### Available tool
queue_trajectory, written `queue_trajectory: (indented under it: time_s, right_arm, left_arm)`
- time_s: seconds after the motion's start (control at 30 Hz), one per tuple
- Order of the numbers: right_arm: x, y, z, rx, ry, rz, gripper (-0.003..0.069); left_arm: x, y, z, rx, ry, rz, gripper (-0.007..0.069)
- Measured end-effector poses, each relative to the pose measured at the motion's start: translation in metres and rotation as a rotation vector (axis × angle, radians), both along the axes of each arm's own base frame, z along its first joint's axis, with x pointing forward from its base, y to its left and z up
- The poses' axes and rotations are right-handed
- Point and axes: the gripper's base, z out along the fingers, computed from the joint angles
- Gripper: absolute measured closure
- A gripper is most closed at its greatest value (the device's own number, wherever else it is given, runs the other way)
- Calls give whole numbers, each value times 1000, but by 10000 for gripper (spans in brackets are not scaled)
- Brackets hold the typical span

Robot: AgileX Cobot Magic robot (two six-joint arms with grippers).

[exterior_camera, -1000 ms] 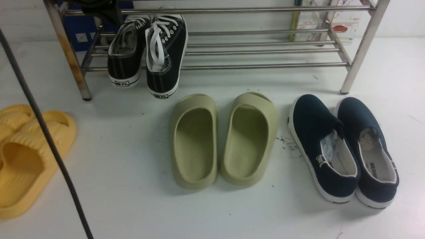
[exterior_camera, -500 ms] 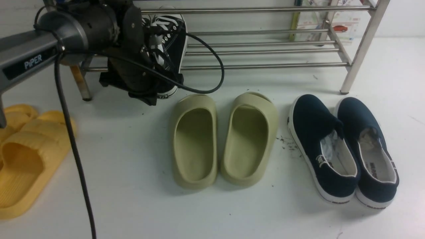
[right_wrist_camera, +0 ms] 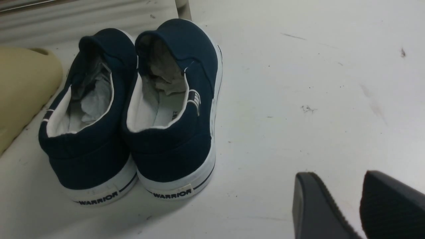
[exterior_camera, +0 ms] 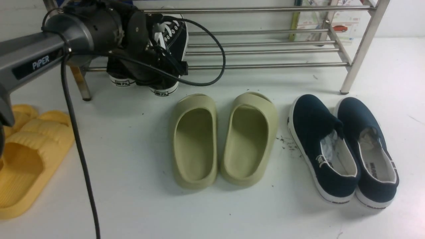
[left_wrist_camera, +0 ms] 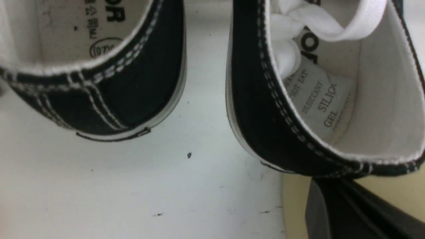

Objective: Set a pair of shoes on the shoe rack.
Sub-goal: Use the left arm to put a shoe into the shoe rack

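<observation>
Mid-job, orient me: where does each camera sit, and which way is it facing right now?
Front: between the arms, facing forward and down at the shoe rack, black sneakers, olive slides, navy slip-ons; left arm shows.
Left wrist: close above the sneakers' heels; one dark finger shows.
Right wrist: behind the slip-ons' heels, looking down; right gripper shows, jaws slightly apart.
Shared: front and left wrist, sneakers; front and right wrist, slip-ons.
</observation>
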Motion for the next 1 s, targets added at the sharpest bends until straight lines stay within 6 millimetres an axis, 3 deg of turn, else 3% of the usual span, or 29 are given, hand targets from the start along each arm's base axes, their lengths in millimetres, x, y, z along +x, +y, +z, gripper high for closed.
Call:
queue_trajectory:
  time_s: [0.17,0.27,0.47,0.6,0.73,1.0]
  right_arm:
    - [0,0,0,0,0,0,413]
    - [0,0,0,0,0,0,413]
    - [0,0,0,0,0,0,413]
    - [0,0,0,0,0,0,413]
    - [0,0,0,0,0,0,413]
    - [0,0,0,0,0,0,413]
  left_arm:
    - [11,-1,31,-6,-132,-9,631]
    - [18,-3,37,1,-168,-11,631]
    - [24,-4,15,32,-70,-4,631]
    - [23,-3,12,46,-41,-1,631]
    - [16,0,27,47,-59,3,631]
    - [-26,15,105,48,-154,6,623]
